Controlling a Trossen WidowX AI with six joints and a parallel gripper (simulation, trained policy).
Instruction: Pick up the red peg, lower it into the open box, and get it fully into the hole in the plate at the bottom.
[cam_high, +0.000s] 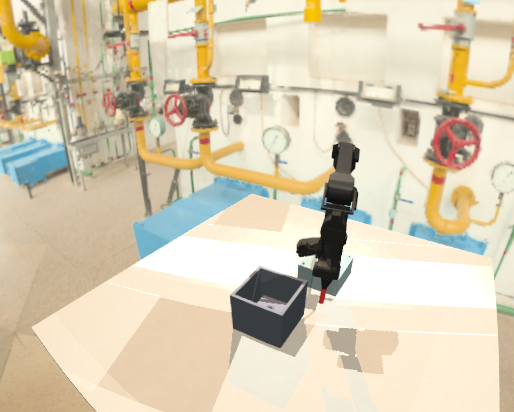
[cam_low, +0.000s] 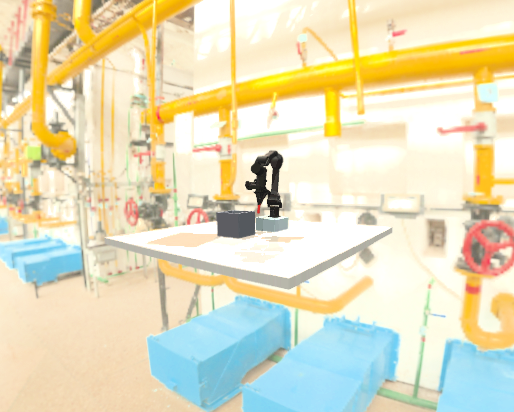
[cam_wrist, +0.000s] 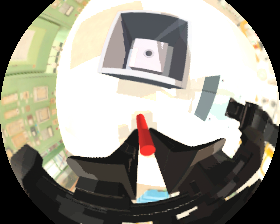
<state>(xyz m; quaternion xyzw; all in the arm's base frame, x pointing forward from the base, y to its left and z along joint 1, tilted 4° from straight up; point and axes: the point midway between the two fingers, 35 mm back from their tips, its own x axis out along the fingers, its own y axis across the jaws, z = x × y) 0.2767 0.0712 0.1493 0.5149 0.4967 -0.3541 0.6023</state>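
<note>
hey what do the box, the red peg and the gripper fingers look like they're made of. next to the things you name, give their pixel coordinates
Open box (cam_high: 256, 320) (cam_low: 235, 225) (cam_wrist: 145, 78): probably painted wood or plastic, as its walls are flat, dark grey and grainless, with a paler rim.
Red peg (cam_high: 322, 296) (cam_low: 259, 208) (cam_wrist: 145, 136): perhaps plastic or painted metal; smooth, evenly red, no grain.
Gripper fingers: likely black plastic, dull and faceted, though coated metal is possible.

Claw (cam_high: 325, 287) (cam_low: 259, 202) (cam_wrist: 143, 131) shut, pointing downward.

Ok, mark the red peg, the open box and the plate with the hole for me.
Red peg (cam_high: 322, 296) (cam_low: 258, 208) (cam_wrist: 145, 137): top, exterior, wrist; its shaft.
Box (cam_high: 256, 318) (cam_low: 236, 225) (cam_wrist: 140, 78): top, exterior, wrist; outer wall, outer wall, rim.
Plate (cam_wrist: 143, 61): wrist; bare face below the hole.
</note>
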